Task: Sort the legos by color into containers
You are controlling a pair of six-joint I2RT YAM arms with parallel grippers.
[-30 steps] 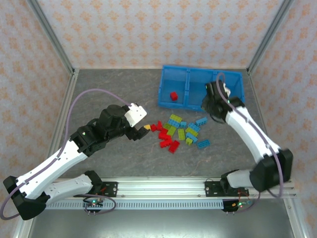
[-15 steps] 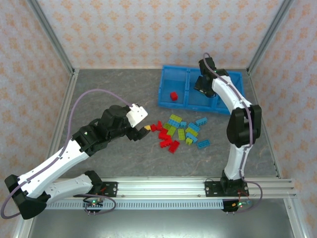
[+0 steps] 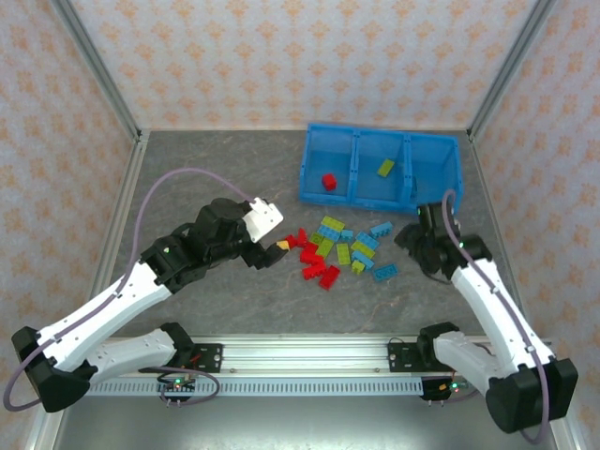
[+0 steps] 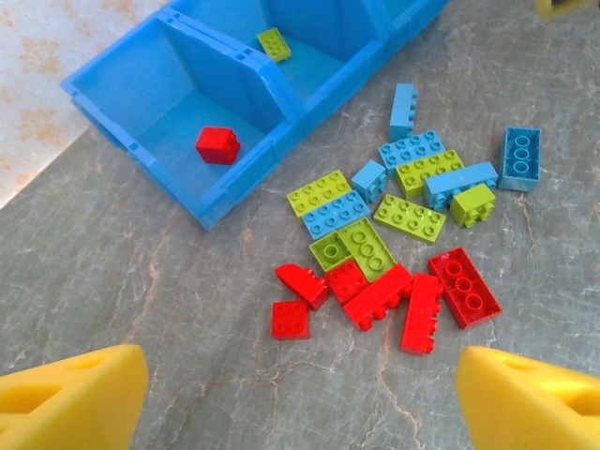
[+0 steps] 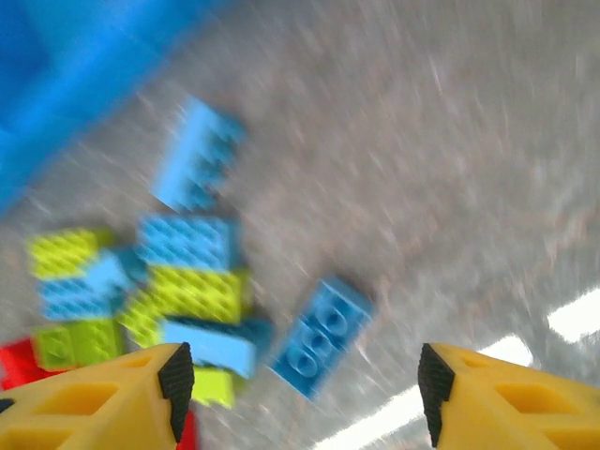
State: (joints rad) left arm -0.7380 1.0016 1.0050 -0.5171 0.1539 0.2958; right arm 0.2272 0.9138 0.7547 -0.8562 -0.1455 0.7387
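Some twenty loose legos (image 4: 422,172) by blue bin (image 4: 246,187)
Judged light, stiff, slick: flat sides gripped best. Found left gripper (image 4: 300,403), right gripper (image 5: 300,398) gaping, empty.

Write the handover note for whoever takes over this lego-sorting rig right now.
Left gripper: open, holding nothing, hovering at the red end of the pile.
Right gripper: fingers apart, nothing between them, above the light blue bricks on the pile's right side.
Done: one red brick in the left compartment of the bin, one yellow-green brick in the middle one.
Left: every other red, yellow-green and light blue piece is loose in the pile; no light blue one seen in the bin yet.
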